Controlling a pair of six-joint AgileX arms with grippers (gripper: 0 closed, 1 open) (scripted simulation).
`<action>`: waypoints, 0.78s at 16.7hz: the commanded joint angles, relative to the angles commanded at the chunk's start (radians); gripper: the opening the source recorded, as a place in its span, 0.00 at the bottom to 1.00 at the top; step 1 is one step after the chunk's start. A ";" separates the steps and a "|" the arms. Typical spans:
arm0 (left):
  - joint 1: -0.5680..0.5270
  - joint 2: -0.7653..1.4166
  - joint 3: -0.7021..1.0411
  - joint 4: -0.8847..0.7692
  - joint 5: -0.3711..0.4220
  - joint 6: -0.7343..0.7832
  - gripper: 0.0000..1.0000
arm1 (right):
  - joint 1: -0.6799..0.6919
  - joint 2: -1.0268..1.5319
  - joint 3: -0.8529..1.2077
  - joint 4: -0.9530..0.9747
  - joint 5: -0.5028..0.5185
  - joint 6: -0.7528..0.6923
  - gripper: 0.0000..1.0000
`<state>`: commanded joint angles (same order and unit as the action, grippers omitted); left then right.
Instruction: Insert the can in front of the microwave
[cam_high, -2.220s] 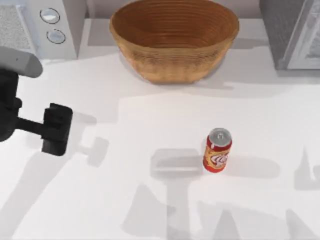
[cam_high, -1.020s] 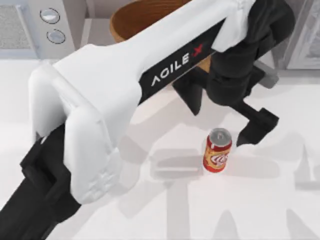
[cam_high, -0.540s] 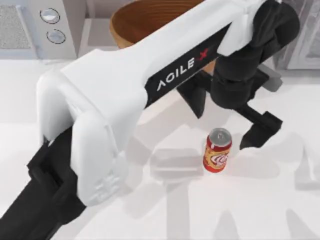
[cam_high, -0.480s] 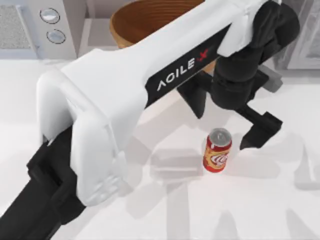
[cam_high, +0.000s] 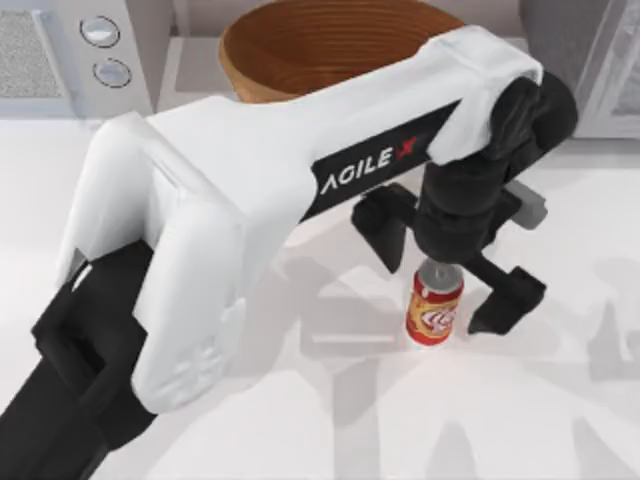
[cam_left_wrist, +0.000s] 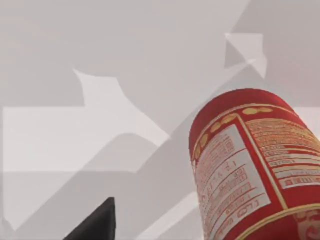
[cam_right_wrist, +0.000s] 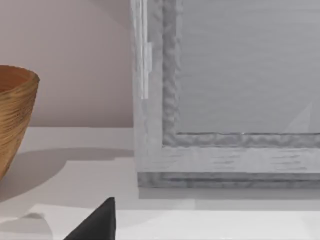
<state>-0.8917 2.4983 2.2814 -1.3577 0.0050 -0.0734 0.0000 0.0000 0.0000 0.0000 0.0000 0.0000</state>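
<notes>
The red can stands upright on the white table, right of centre. My left arm reaches across from the lower left, and its gripper hangs over the can, open. One black finger is behind and to the left of the can, the other finger is at its right. Neither finger touches it. In the left wrist view the can looms close beside one fingertip. The microwave sits at the back left corner with its two dials. My right gripper's fingertip shows only at the bottom of the right wrist view, with nothing against it.
A large wicker bowl stands at the back middle, partly covered by my left arm. A darker grey speckled box fills the back right corner, and it appears close up as the box beside the bowl.
My left arm swung in from the left edge to the can, then dropped lower, bringing its open fingers down to either side of it. The can has not moved.
</notes>
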 joint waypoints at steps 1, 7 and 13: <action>0.000 -0.004 -0.022 0.021 0.000 0.000 1.00 | 0.000 0.000 0.000 0.000 0.000 0.000 1.00; 0.000 -0.007 -0.035 0.033 0.000 0.000 0.92 | 0.000 0.000 0.000 0.000 0.000 0.000 1.00; 0.000 -0.007 -0.035 0.033 0.000 0.000 0.47 | 0.000 0.000 0.000 0.000 0.000 0.000 1.00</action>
<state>-0.8921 2.4915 2.2469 -1.3249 0.0049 -0.0738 0.0000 0.0000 0.0000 0.0000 0.0000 0.0000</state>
